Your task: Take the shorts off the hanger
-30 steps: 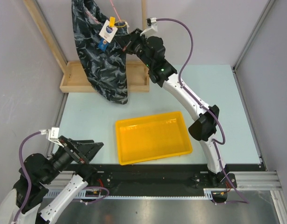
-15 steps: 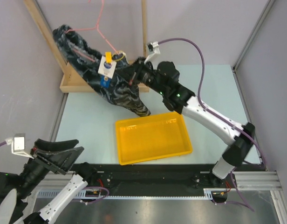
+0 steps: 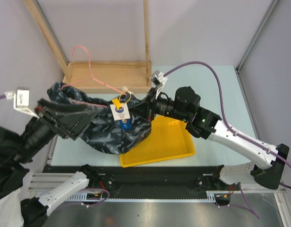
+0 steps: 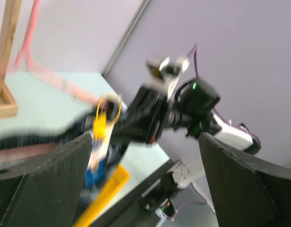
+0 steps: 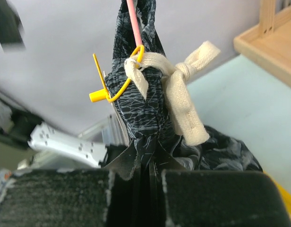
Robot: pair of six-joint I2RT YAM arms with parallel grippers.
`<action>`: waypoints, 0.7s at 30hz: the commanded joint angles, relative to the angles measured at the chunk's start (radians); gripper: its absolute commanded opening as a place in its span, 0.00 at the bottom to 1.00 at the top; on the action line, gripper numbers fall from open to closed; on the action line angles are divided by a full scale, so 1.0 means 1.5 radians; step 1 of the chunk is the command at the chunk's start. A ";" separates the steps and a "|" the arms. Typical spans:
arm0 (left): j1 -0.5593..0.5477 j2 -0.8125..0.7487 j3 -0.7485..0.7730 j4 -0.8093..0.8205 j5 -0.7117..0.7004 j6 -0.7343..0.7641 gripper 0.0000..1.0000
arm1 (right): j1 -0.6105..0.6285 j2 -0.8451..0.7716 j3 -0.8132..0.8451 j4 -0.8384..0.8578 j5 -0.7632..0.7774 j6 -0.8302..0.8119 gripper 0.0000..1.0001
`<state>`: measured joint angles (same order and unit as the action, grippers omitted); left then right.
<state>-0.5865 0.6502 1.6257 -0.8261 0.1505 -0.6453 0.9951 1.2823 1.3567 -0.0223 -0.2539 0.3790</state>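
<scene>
Sprawling over the pale surface (image 3: 221,94) and the left edge of the yellow tray (image 3: 171,142), the shorts (image 3: 105,135) stretch bunched between both arms. The pink hanger (image 3: 91,75) juts from them toward the wooden rack (image 3: 112,78). The right claw (image 5: 148,175) is clamped on the waistband. The left claw (image 4: 143,184) gapes wide over the fabric, holding nothing. Paper tags (image 3: 120,111) hang beside the right claw.

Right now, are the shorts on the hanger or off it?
On it. The hanger passes into the bunched fabric of the shorts, which the right gripper pinches.
</scene>
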 commanded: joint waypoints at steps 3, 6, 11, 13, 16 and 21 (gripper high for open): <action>0.001 0.127 0.120 0.028 -0.019 0.098 0.95 | 0.029 -0.061 -0.042 0.033 -0.022 -0.032 0.00; 0.001 0.130 0.103 0.033 -0.086 0.127 0.85 | 0.036 -0.076 -0.061 0.033 -0.017 -0.029 0.00; 0.001 0.122 0.073 0.025 -0.152 0.161 0.74 | 0.041 -0.094 -0.079 0.026 -0.010 -0.030 0.00; 0.001 0.124 0.070 0.014 -0.167 0.166 0.73 | 0.043 -0.103 -0.085 0.031 -0.010 -0.029 0.00; 0.001 0.125 0.068 0.004 -0.204 0.180 0.75 | 0.046 -0.108 -0.090 0.043 -0.025 -0.025 0.00; 0.001 0.149 0.070 0.000 -0.202 0.199 0.71 | 0.056 -0.112 -0.095 0.056 -0.043 -0.026 0.00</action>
<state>-0.5865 0.8410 1.7298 -0.8238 -0.1230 -0.4030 1.0637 1.1526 1.2076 -0.0547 -0.2859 0.3466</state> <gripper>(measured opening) 0.766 0.043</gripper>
